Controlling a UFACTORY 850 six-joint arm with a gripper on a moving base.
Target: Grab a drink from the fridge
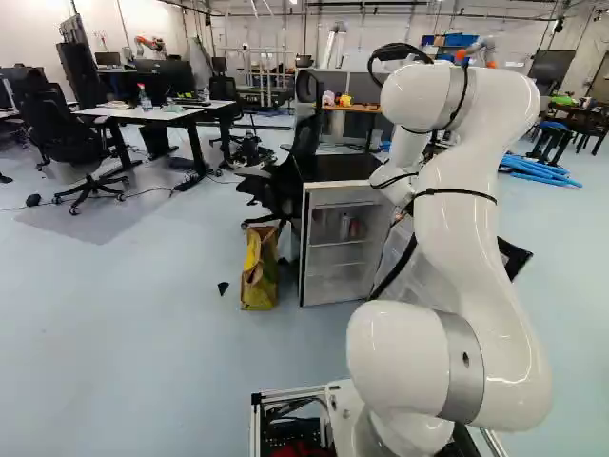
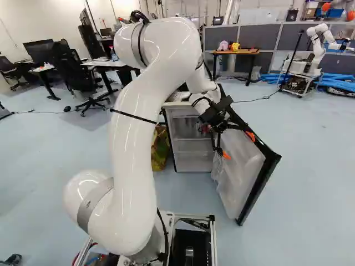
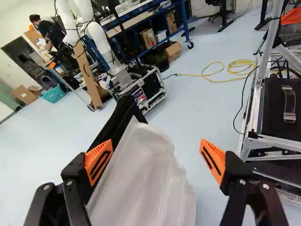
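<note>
In the right base view my gripper (image 2: 238, 146) is at the inner side of the opened fridge door (image 2: 239, 172). The wrist view shows the gripper (image 3: 156, 160) open, with the door's white inner liner (image 3: 146, 174) between its spread fingers. One finger lies against or close to the door's black edge; floor shows beside the other. The fridge (image 1: 306, 248) stands with its inside showing and its door swung out. A few small drinks (image 1: 346, 227) stand on an upper shelf, too small to tell apart. My arm hides part of the door in the left base view.
A yellow-green bag (image 1: 259, 271) stands beside the fridge, with an office chair (image 1: 285, 176) behind. Desks (image 1: 157, 114) are farther back. Another robot (image 2: 316, 50) stands at the right of the right base view. The wrist view shows my base's metal frame (image 3: 254, 113) and a yellow cable (image 3: 214, 75).
</note>
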